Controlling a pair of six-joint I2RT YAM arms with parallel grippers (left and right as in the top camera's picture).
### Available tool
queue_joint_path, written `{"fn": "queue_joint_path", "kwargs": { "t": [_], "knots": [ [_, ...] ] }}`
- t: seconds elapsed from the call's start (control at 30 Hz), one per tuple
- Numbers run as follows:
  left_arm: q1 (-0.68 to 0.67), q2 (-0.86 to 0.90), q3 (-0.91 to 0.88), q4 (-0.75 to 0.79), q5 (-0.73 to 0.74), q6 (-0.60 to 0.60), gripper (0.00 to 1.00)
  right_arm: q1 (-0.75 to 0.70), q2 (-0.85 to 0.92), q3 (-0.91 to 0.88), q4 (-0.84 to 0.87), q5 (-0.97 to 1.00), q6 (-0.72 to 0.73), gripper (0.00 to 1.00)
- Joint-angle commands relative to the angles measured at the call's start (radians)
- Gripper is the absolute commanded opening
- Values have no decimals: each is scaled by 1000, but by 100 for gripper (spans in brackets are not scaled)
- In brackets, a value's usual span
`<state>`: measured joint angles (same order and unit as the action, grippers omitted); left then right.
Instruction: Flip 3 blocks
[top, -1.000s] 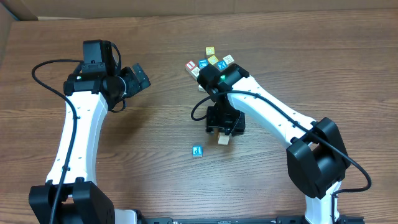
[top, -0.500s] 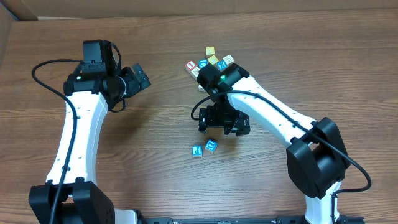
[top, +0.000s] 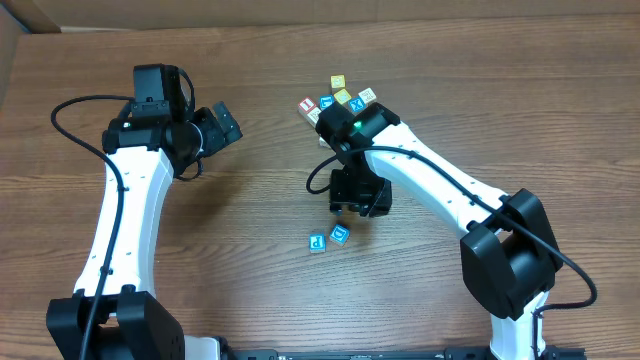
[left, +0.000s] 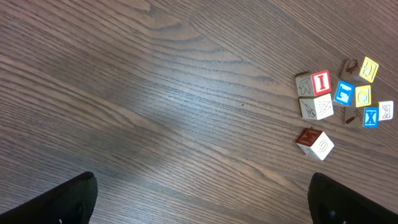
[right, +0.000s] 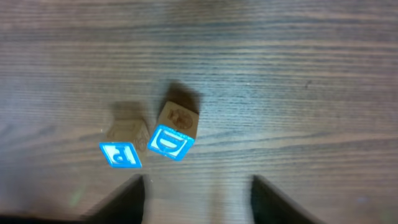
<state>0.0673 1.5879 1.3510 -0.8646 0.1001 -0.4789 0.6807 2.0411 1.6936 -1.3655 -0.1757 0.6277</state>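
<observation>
Two blocks lie side by side on the table. One shows a blue "P" face (right: 120, 154) (top: 317, 241). The other, pale-sided, shows a blue "D" face (right: 171, 142) (top: 340, 233). My right gripper (right: 196, 202) (top: 354, 206) hovers just behind them, open, with only bare wood between its fingers. A block with a red side and a pale "O" face (left: 315, 143) sits just in front of the cluster; in the overhead view the right arm covers it. My left gripper (left: 205, 202) (top: 222, 122) is wide open over bare table at the far left, away from all the blocks.
A cluster of several other letter blocks (top: 340, 100) sits at the back of the table, among them a red "I" cube (left: 321, 82), a blue "X" cube (left: 371, 116) and a yellow cube (left: 369, 68). The right arm's forearm (top: 430, 180) stretches over the table's right half.
The right gripper let go of the pale block, which now lies blue face up beside the "P" block. Its jaws opened wide, then narrowed. The left arm stayed still.
</observation>
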Motion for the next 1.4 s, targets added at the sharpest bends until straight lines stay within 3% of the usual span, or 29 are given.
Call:
{"fn": "queue_joint_path", "kwargs": {
  "t": [0.0,0.03,0.27,0.47,1.37],
  "knots": [
    [3,-6,8,1,-4,11,100,9,-31,-6,9,3,-3,22],
    [3,-6,8,1,-4,11,100,9,-31,-7,16,11,-2,14],
    [3,-6,8,1,-4,11,100,9,-31,-130,206,89,59,4],
    [3,-6,8,2,-4,11,100,9,-31,-230,324,6,57,4],
    [3,-6,8,1,-4,11,100,73,-31,-235,317,-54,-11,4]
  ]
}}
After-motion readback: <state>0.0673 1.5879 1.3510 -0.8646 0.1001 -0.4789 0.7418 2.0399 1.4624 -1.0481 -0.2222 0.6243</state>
